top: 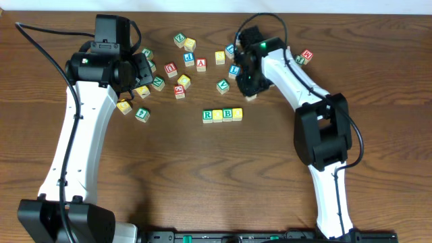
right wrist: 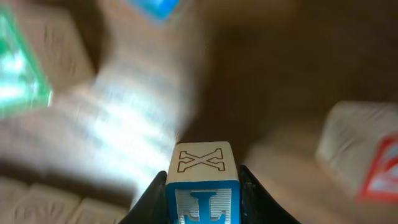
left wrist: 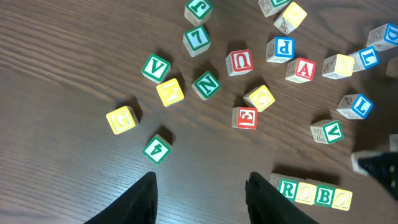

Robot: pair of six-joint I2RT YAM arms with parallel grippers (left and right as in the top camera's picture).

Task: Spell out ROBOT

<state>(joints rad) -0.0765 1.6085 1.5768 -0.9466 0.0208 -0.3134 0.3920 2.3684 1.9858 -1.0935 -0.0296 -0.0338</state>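
Bench scene, three views.

**Row.** Four cubes lie side by side and touching near the middle of the bench: green-framed R cube, first yellow cube, green-framed B cube, second yellow cube. The left wrist view shows the same row at its lower right, with the R cube nearest the fingers. The marks on the yellow faces are both the letter O.

**Right hand.** The right hand hangs above and to the right of the row, apart from it. It is clenched on the blue-framed cube. In the right wrist view the cube sits between the two dark fingers, an outlined X on its top face. Its blue letter is cut by the lower edge and cannot be read with certainty. Everything behind it is blurred: a green shape at left, a red-framed cube at right, a blue patch at top.

**Left hand.** The left hand is released, with bare wood between its fingers. In the overhead view the left hand covers part of the loose cubes beneath it.

**Other.** The red-framed A cube lies among the scattered cubes behind the row. A dark shape at the right edge of the left wrist view is cut off and unclear.
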